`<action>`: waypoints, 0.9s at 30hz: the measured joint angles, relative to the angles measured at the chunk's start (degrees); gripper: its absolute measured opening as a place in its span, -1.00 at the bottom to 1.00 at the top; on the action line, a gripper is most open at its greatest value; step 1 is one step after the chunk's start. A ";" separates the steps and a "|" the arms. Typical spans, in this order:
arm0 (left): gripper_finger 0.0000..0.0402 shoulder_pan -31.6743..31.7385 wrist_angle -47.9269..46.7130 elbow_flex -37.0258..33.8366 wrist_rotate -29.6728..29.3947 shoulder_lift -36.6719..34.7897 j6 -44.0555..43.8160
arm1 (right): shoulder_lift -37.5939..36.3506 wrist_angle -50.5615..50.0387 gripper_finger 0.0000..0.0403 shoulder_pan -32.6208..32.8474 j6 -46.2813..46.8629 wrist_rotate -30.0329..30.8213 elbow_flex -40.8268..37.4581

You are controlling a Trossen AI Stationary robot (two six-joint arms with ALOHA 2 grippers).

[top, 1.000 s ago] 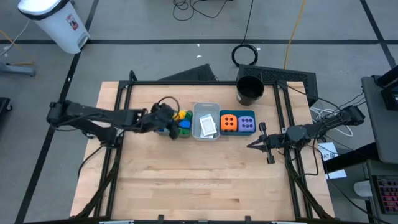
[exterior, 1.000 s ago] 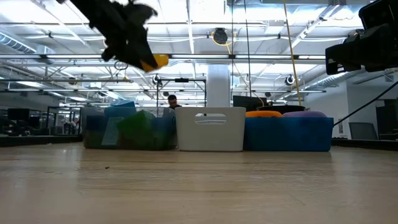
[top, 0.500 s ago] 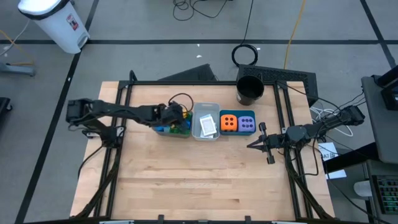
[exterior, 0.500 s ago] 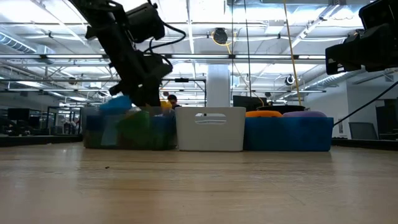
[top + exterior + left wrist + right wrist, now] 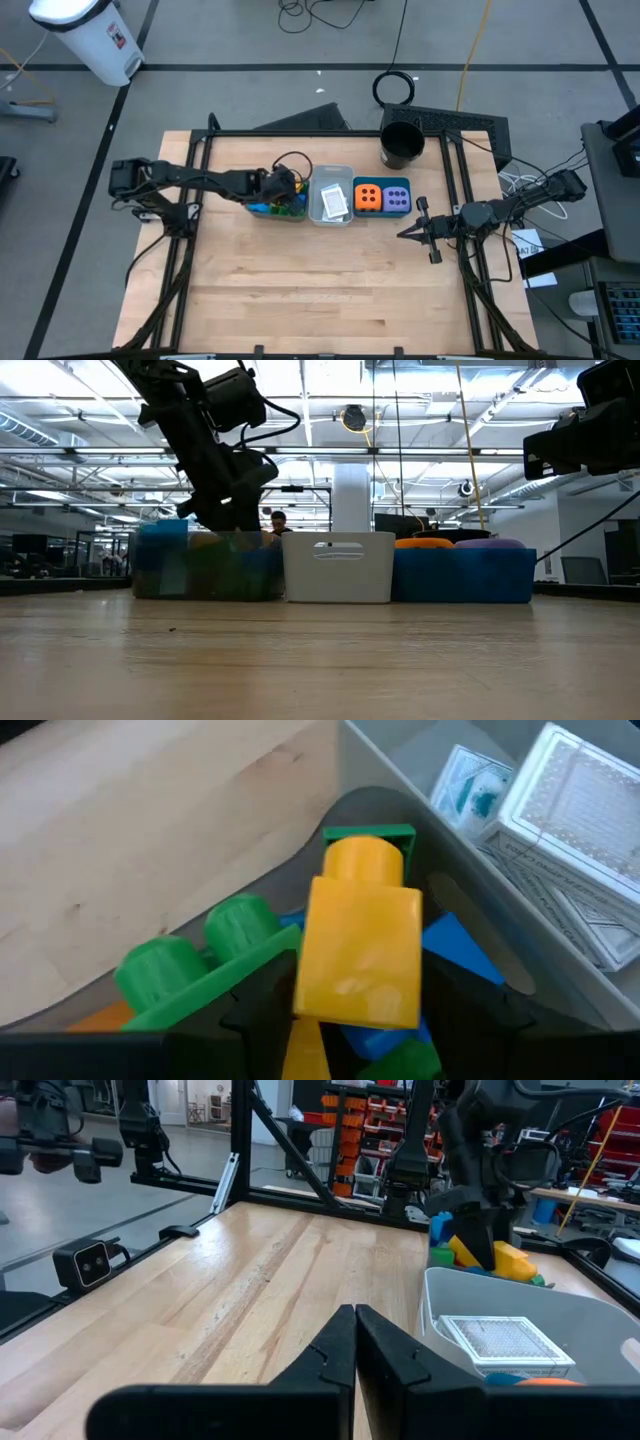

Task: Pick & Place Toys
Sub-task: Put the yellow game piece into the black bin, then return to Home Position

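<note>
No lettering, label or number can be read anywhere.

Between my fingers stands a yellow brick (image 5: 360, 945), stud up, over piled green bricks (image 5: 195, 960) and blue ones (image 5: 455, 945). White cards (image 5: 333, 203) lie beside them; orange cube (image 5: 368, 197) and purple cube (image 5: 397, 198) sit together.

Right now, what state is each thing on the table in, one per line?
Left gripper: down in the clear bin, yellow plastic brick between its fingers.
Right gripper: shut, empty, off to the side.
Grey bin: holds white cards.
Teal bin: holds orange dotted cube and purple dotted cube.
</note>
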 joint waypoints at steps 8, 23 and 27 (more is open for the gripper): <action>0.24 0.83 -0.23 -0.09 11.66 -2.58 4.19 | 0.00 0.00 -0.98 0.00 -0.02 0.00 0.00; 0.27 2.08 -1.94 -0.09 17.06 -25.48 10.68 | -0.01 0.00 -0.98 -0.01 -0.02 0.00 0.00; 0.27 2.10 -1.69 -0.07 22.01 -34.97 11.87 | -0.02 0.00 -0.98 -0.01 -0.02 0.00 0.00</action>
